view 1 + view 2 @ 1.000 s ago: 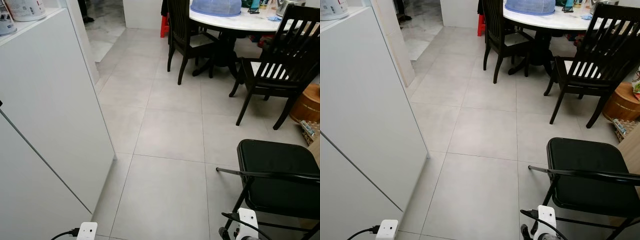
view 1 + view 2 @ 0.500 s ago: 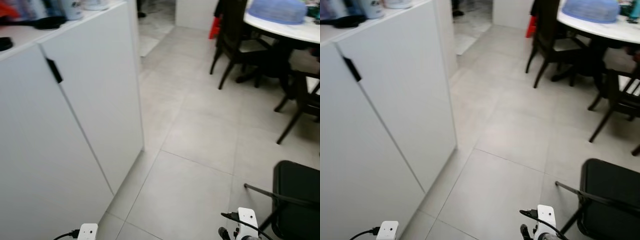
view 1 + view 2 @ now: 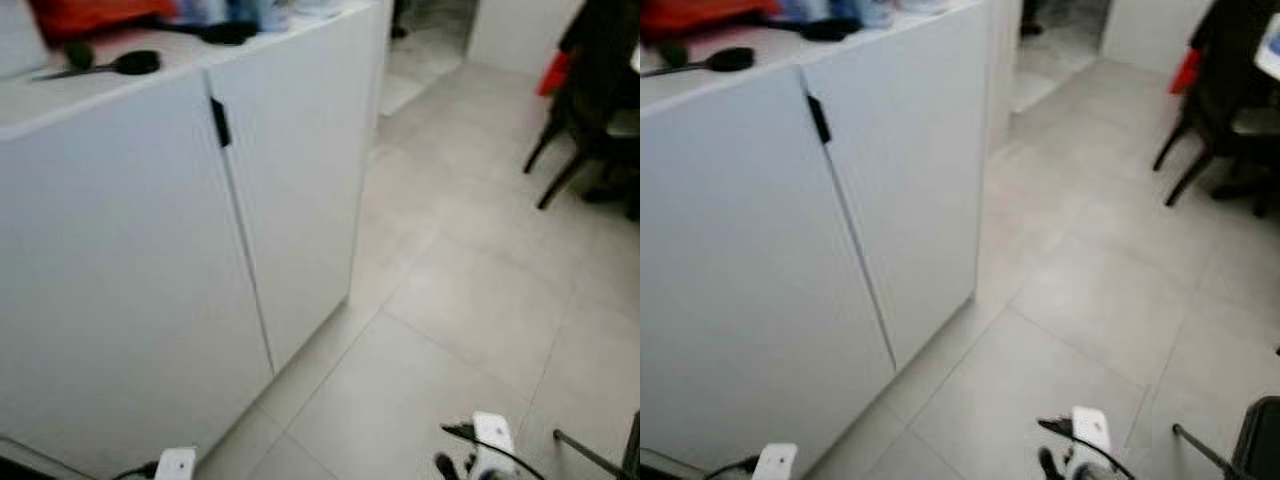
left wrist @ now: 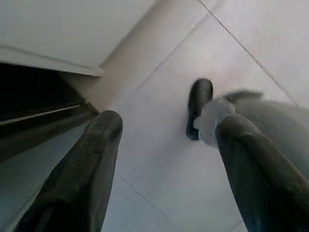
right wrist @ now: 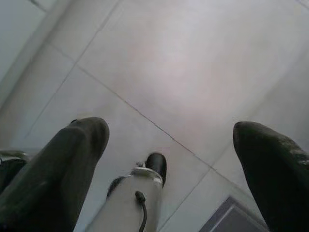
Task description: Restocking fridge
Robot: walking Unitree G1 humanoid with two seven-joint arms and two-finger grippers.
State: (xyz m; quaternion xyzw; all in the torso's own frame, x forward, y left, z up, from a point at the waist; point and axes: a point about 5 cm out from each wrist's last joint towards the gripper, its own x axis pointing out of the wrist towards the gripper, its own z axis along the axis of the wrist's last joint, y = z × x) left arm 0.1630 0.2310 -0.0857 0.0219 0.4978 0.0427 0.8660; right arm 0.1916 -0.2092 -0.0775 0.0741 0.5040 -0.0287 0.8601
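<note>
Two white cabinet doors (image 3: pixel 200 230) fill the head views from 9 to 11 o'clock, a black handle (image 3: pixel 220 122) between them at their top edge. On the cabinet top lie a black spoon-like thing (image 3: pixel 120 65) and something red (image 3: pixel 90 15), blurred. Grey floor tiles (image 3: pixel 450 280) spread toward 3 o'clock; dark chair legs (image 3: pixel 560 165) stand at 2 o'clock. The left tool (image 4: pixel 161 140) and right tool (image 5: pixel 169 145) both hang spread and empty above the floor. No fridge can be made out.

Smooth matt white cabinet (image 3: pixel 150 250); matt grey tiled floor (image 3: pixel 470 300).
</note>
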